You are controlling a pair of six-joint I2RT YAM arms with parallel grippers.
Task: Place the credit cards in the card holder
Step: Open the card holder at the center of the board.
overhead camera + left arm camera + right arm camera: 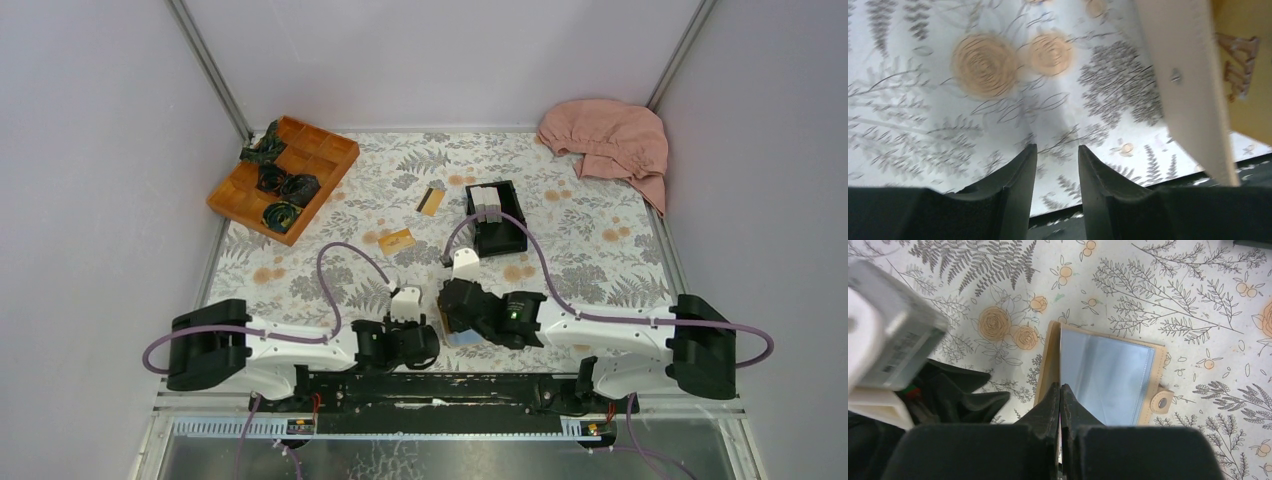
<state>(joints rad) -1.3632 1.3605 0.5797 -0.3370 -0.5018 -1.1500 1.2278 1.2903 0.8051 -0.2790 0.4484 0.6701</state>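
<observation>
**A:** The right gripper (1060, 388) is pinched shut on a thin leaf of the wallet (1105, 372). That's down at the near edge of the table, with the wallet splayed open, clear window panel up and snap tab showing at its edge.

**B:** And the left gripper (1057, 152) hangs just beside it, fingers parted, nothing between them. Both cards lie farther out. The plain card (397, 241) is mid-table, and the banded card (432, 201) is beyond it, near the black box (497, 243).

**A:** That's my worry. The left has to reach out for a card while the right holds the wallet open. The pinch is on a narrow edge, so one tug could slip the leaf free and let the wallet flop shut.

**B:** The cards are flat on the patterned tablecloth (600, 260), too. They're thin, with nothing to get under, so the fingers could skate over one or shove it along rather than lift it.

**A:** And the two arms are crowded close together. A careless swing from the left could clip the right wrist or the wallet.

**B:** Then there's the slot. If a card arrives tilted, I'd expect it to catch on the lip instead of sliding in.
</observation>
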